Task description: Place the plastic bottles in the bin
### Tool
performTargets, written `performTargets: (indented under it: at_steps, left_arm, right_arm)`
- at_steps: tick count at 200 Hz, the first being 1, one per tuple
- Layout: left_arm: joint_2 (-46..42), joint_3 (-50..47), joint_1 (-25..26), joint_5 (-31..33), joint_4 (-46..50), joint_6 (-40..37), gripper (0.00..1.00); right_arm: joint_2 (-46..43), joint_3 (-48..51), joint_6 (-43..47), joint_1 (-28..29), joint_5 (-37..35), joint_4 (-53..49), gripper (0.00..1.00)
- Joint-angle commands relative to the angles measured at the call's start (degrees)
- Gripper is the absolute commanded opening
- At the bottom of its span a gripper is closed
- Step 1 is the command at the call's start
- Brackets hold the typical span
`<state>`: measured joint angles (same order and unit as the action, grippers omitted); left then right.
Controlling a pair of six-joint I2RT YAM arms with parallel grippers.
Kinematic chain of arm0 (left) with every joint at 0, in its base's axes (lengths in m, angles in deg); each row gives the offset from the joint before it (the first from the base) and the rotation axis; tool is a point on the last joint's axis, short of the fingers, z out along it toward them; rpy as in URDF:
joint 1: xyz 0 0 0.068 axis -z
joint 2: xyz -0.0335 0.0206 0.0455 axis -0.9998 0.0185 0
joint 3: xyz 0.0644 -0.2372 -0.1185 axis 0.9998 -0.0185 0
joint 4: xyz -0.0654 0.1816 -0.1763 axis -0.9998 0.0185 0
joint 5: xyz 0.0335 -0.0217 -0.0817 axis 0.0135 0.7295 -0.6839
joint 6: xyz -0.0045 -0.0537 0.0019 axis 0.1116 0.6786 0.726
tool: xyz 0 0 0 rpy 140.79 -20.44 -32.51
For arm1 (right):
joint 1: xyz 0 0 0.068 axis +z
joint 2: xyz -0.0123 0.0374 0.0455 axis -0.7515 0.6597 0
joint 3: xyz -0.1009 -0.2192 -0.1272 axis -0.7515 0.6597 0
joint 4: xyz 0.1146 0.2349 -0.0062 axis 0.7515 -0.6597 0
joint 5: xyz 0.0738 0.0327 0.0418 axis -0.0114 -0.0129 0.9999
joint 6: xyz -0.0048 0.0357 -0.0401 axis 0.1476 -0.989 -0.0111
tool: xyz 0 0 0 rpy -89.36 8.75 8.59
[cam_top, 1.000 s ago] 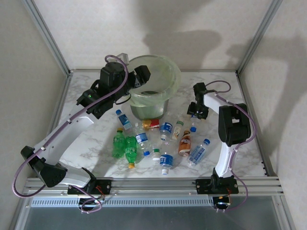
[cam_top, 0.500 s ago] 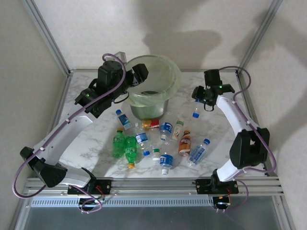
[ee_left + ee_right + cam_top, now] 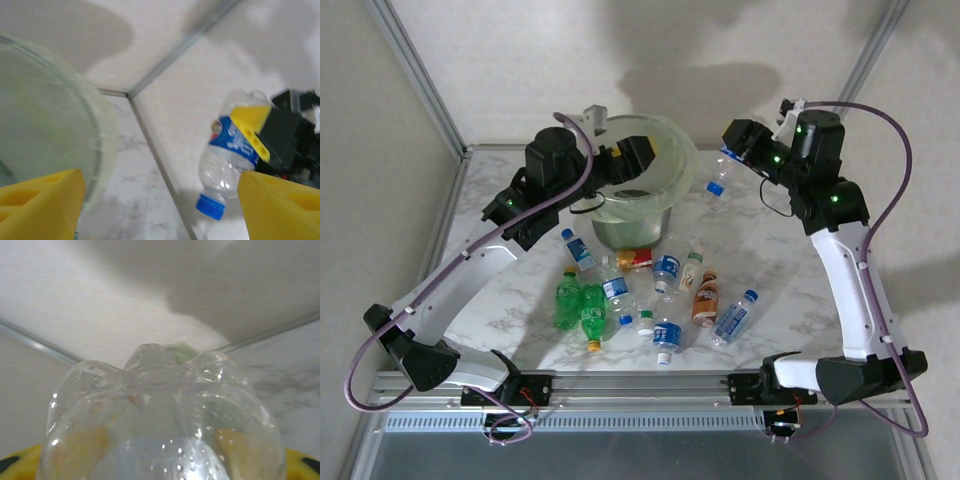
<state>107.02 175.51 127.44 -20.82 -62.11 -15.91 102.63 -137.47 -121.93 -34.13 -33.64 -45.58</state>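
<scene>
Newly raised beside the bin (image 3: 686,163), right pincer (image 3: 733,148) grips a bottle (image 3: 721,170); left pincer (image 3: 638,158) wide.

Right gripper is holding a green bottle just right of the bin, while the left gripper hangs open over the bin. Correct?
Not green. The right gripper holds a clear bottle with a blue label and cap, plain in the left wrist view. Otherwise right: it is just right of the bin, and the left gripper hangs open over it.

Bottles (image 3: 592,312) on table (image 3: 520,300) before bin (image 3: 682,160)
</scene>
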Motion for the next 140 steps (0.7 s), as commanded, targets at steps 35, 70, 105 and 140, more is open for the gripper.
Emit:
performTargets:
  at_steps: [35,70,105,140]
  left_arm:
    - [0.95,-2.85,2.95,-12.77,-7.88,-1.07,0.81]
    - [1.37,-4.1,3.68,-16.91,-9.51,-1.22,0.79]
    - [2.11,-4.4,4.29,-20.9,-10.55,-1.31,0.78]
    - [1.73,-4.67,4.39,-21.68,-10.99,-1.93,0.72]
  right_arm:
    - [-1.01,0.41,-9.88,4.26,7.53,14.39,0.55]
    - [-0.79,0.94,-12.08,6.07,8.66,18.3,0.55]
    - [0.26,0.56,-12.8,7.91,8.94,19.52,0.55]
    - [1.14,0.31,-12.77,10.01,8.21,20.57,0.55]
